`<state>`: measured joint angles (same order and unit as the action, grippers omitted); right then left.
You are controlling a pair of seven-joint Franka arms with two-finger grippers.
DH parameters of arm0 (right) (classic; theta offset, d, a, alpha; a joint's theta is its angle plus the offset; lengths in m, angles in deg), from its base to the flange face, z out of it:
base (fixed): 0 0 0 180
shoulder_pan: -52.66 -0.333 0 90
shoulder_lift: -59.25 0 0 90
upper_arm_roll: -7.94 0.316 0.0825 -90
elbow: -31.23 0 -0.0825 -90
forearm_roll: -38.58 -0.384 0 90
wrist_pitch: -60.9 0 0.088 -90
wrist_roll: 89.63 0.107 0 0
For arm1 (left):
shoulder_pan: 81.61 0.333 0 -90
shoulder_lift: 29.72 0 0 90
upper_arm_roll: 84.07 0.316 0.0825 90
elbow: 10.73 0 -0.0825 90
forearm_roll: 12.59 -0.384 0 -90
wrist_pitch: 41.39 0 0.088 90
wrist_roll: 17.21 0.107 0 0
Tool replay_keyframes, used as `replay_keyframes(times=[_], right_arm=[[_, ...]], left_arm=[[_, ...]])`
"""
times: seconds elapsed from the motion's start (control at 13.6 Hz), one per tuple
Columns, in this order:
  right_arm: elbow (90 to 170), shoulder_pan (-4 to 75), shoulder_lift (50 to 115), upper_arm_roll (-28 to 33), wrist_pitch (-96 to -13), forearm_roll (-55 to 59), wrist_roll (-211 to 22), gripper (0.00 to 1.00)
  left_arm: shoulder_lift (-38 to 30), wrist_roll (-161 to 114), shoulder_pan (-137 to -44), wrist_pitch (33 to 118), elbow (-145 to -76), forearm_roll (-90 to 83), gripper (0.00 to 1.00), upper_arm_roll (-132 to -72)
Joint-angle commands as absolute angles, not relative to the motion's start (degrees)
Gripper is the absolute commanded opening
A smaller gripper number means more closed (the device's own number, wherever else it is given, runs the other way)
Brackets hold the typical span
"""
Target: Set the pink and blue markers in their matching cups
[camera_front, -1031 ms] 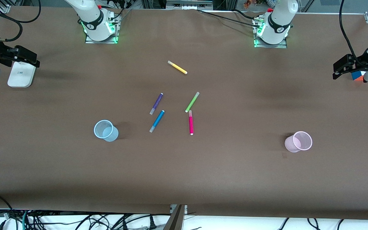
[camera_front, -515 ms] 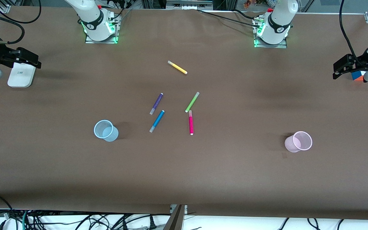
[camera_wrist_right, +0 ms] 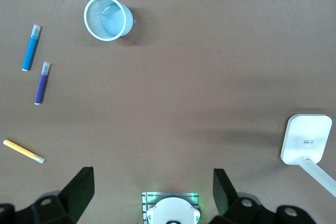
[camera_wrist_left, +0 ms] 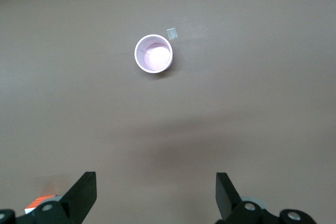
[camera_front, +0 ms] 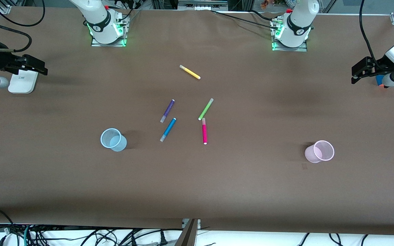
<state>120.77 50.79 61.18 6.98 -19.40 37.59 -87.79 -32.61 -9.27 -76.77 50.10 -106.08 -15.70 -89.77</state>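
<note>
Front view: both pincers gaping, empty, lately edged inward: left pincer (camera_front: 357, 72) upper right, right pincer (camera_front: 36, 66) upper left. Blue marker (camera_front: 168, 130) and pink marker (camera_front: 204, 131) centre, unmoved; blue cup (camera_front: 113, 139) lower left, pink cup (camera_front: 319, 151) lower right. Reaching probably just begun.

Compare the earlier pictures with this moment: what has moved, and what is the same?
Only the arms moved. The right gripper shifted a little toward the table's middle, beside the white device. The left gripper did likewise at its end. Both are open and hold nothing. The blue marker, pink marker, blue cup and pink cup stayed in place.
</note>
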Motion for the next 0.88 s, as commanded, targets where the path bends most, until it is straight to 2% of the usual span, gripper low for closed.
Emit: replay_keyframes(times=[0.0,0.37,0.81], right_arm=[[120.6,50.3,61.0,6.5,-19.3,37.5,-88.3,1.0],[120.7,50.5,61.3,6.0,-19.4,38.1,-87.1,1.0],[120.6,48.4,66.0,6.4,-26.6,32.7,-73.2,1.0]], left_arm=[[-33.0,-8.8,-76.2,48.8,-105.1,-15.8,1.0,-90.0],[-32.8,-8.9,-76.4,49.4,-105.0,-15.6,1.0,-90.9],[-32.5,-8.8,-76.0,48.7,-105.2,-15.5,1.0,-90.9]])
